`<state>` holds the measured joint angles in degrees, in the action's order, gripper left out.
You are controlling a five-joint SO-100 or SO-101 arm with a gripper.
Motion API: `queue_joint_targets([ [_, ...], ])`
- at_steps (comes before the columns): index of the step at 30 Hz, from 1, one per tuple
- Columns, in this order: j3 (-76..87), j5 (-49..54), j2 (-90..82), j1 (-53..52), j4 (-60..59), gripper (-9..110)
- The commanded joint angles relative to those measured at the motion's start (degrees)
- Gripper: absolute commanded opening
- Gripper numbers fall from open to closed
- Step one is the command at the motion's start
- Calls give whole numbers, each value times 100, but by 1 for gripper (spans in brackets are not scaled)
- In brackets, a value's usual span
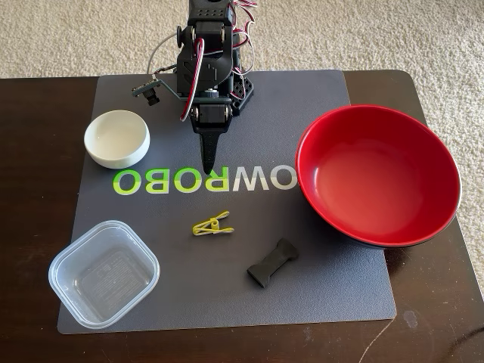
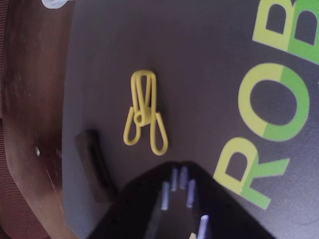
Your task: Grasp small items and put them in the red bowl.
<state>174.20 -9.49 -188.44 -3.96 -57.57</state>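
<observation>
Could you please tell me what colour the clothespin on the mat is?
The clothespin is yellow, seen best in the wrist view.

A grey mat with green-and-white "ROBO" lettering lay on a dark wooden table. The mat covered most of the table's top. Beige carpet surrounded the table behind and beside it.
</observation>
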Motion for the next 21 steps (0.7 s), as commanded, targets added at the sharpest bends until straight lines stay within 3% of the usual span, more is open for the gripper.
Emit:
queue_joint_targets([
  [1,-26,-26,-26,0,88,0],
  [21,-26,-26,-26,0,88,0],
])
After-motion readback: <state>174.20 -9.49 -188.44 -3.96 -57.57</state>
